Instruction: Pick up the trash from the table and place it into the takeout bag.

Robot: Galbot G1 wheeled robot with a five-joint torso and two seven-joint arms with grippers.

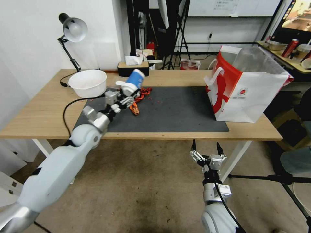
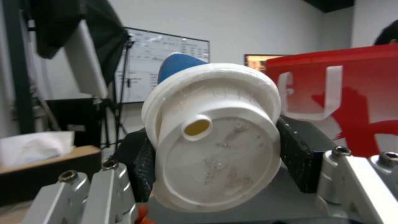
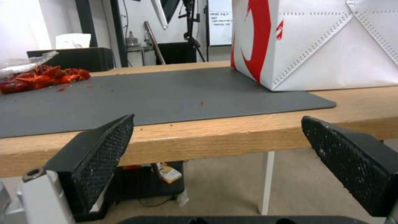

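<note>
From the head view, we hold the blue white-lidded cup (image 1: 134,82) clenched in our left claw (image 1: 129,94) at the frame's upper left, above the worktop (image 1: 39,113), well apart from the takeout bag (image 1: 246,94) at right, with red litter (image 1: 141,95) left on the mat (image 1: 175,110). In the left wrist view, the lid sits centre between our pads (image 2: 300,155); in the right wrist view, our right claw (image 3: 232,161) hangs released below the worktop edge, so we judge the bagging unfinished.

Pale grey-white rounded arm shells with silver metal wrist sections, black cable looping beside the left arm toward the table (image 1: 39,119), silver left gripper (image 1: 128,97) linkages with hex screws, right gripper (image 1: 206,147) with black mesh-textured pads (image 3: 99,155), small white label below it
</note>
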